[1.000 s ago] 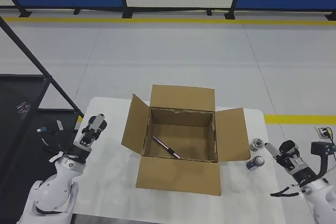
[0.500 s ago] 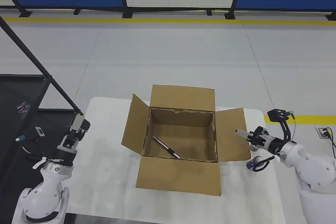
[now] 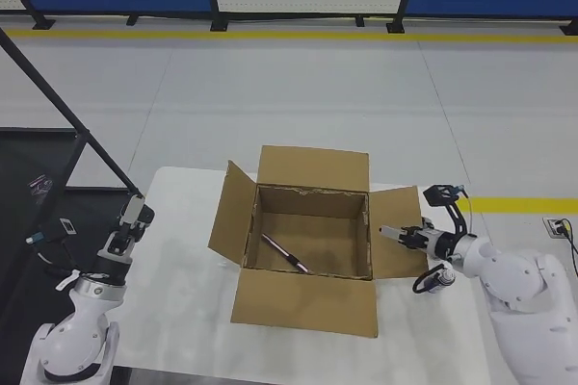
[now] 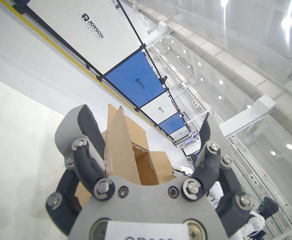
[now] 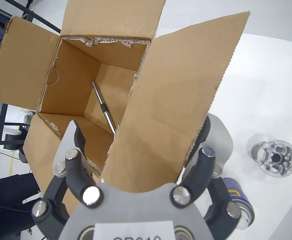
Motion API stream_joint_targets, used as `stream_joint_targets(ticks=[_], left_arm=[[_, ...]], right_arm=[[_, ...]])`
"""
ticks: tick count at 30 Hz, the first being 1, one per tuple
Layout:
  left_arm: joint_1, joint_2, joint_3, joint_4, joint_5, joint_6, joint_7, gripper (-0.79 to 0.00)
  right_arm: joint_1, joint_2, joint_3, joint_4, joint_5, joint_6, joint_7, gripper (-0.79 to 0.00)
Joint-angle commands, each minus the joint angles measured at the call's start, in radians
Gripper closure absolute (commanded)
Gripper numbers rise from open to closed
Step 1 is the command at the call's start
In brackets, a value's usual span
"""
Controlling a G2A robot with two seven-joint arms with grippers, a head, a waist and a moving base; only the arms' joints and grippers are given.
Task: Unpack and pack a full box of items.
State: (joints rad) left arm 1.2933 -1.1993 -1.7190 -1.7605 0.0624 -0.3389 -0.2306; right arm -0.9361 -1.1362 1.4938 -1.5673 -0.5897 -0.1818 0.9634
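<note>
Right gripper [image 5: 141, 129] open, astride right flap [image 5: 175, 88] of cardboard box [image 3: 308, 300]. Metal rod [image 3: 285, 252] on box floor. Left gripper [image 4: 146, 116] open, empty, well left of box.

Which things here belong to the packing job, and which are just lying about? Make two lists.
Job: cardboard box, metal rod inside it, spray can, metal hub on the table.
Not the job: black frame beside the table, yellow floor line.

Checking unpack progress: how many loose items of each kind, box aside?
Metal rod in the cardboard box: 1
Blue spray can on the table: 1
Round metal part on the table: 1
Total: 3
</note>
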Motion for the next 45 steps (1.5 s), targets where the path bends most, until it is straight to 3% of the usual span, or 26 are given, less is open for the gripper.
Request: stream_joint_targets(ticks=[1,13,19,23,29,34,39,45], left_arm=[[-0.004,0.0,0.002,0.004,0.0,0.0,-0.003,-0.785],[-0.001,0.003,-0.001,0.013,-0.011,-0.017,-0.009,-0.785],[0.004,0.005,-0.005,0.011,-0.016,-0.018,-0.011,-0.785],[0.004,0.005,-0.002,0.006,-0.014,-0.016,-0.013,-0.785],[-0.012,0.006,0.015,0.003,-0.006,0.0,-0.02,-0.785],[-0.035,0.006,0.036,0.005,0.005,0.01,-0.026,-0.785],[-0.054,0.005,0.054,0.015,0.011,0.015,-0.027,-0.785],[-0.064,0.006,0.065,0.023,0.015,0.017,-0.026,-0.785]], right_arm=[[-0.006,0.001,-0.008,-0.013,0.0,-0.001,-0.004,-0.785],[-0.011,0.003,-0.062,-0.07,-0.05,0.064,-0.066,-0.785],[-0.057,0.012,0.002,-0.104,-0.057,0.087,-0.139,-0.785],[-0.187,0.026,0.116,-0.203,-0.094,0.065,-0.252,-0.785],[-0.48,0.032,0.259,-0.358,-0.265,0.08,-0.482,-0.785],[-0.615,0.029,0.278,-0.36,-0.366,0.147,-0.535,-0.785],[-0.622,0.026,0.234,-0.297,-0.409,0.161,-0.521,-0.785],[-0.53,0.022,0.165,-0.158,-0.425,0.17,-0.477,-0.785]])
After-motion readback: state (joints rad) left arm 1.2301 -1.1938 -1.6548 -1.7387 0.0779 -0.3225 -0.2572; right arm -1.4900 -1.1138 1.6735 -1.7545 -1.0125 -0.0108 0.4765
